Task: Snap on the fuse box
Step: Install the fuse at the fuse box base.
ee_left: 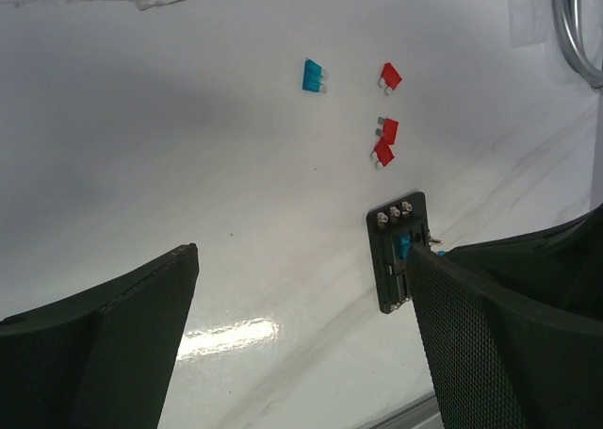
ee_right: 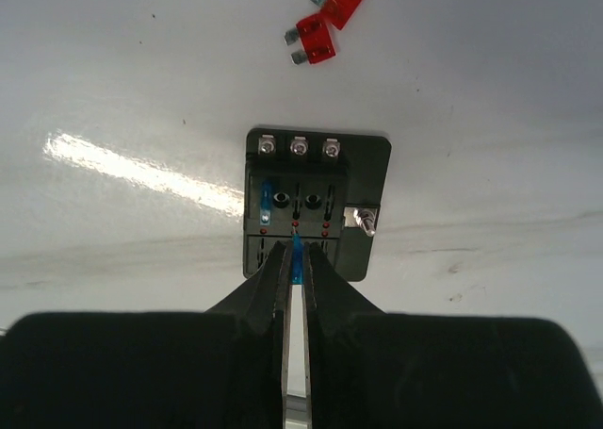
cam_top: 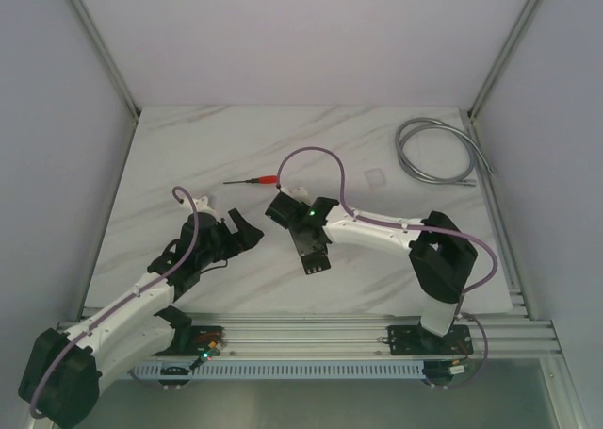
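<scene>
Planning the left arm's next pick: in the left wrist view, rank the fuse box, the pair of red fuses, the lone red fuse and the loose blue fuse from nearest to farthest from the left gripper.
From the left gripper:
1. fuse box, lower right.
2. pair of red fuses, beyond it.
3. loose blue fuse and lone red fuse, at top: too close to call.

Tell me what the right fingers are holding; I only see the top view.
Observer: The right fingers are shut on a blue fuse, right at the fuse box.
Operator: Any fuse in already?
Observer: One seated fuse, blue, in the left slot.
Operator: Spares?
Observer: Three red fuses and a loose blue fuse lie beyond the box.
</scene>
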Robot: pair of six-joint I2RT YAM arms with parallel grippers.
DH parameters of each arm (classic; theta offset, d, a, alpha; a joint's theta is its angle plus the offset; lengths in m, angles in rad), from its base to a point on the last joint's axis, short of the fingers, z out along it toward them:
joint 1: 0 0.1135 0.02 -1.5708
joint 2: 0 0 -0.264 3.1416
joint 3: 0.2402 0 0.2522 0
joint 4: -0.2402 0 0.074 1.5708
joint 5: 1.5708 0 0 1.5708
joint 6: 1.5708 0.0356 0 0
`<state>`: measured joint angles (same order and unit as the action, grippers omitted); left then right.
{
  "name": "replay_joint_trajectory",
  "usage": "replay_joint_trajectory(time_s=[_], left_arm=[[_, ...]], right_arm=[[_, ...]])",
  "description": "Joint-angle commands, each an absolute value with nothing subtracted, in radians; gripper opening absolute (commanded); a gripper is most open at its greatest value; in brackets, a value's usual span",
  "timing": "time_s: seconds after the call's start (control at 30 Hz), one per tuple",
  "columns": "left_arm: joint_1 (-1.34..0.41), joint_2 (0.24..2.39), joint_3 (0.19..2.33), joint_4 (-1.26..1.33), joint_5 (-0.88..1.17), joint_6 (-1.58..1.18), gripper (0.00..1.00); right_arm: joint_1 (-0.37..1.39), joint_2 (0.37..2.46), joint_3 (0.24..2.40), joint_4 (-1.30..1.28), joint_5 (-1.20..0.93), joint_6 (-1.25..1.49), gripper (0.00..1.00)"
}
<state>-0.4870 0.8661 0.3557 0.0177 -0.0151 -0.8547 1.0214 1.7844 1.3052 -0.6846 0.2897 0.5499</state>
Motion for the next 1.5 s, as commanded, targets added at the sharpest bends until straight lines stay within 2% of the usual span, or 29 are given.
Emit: replay_joint_trajectory(time_s=[0.0,0.43,1.47], left_arm=[[-0.479,0.861,0.346,-0.012,-0.035,-0.855,1.00],[-0.469,0.851,0.342,-0.054,-0.069,-0.868,1.00],[-0.461,0.853,0.341,-0.056,-0.059,-0.879,1.00]], right_arm=[[1.042,1.822,1.368,-0.726,0.361,0.564,0.00],[1.052,1.874,1.389,-0.726,0.426,0.559,0.00],[1.066,1.901,1.375,-0.677,0.431,0.523,0.00]])
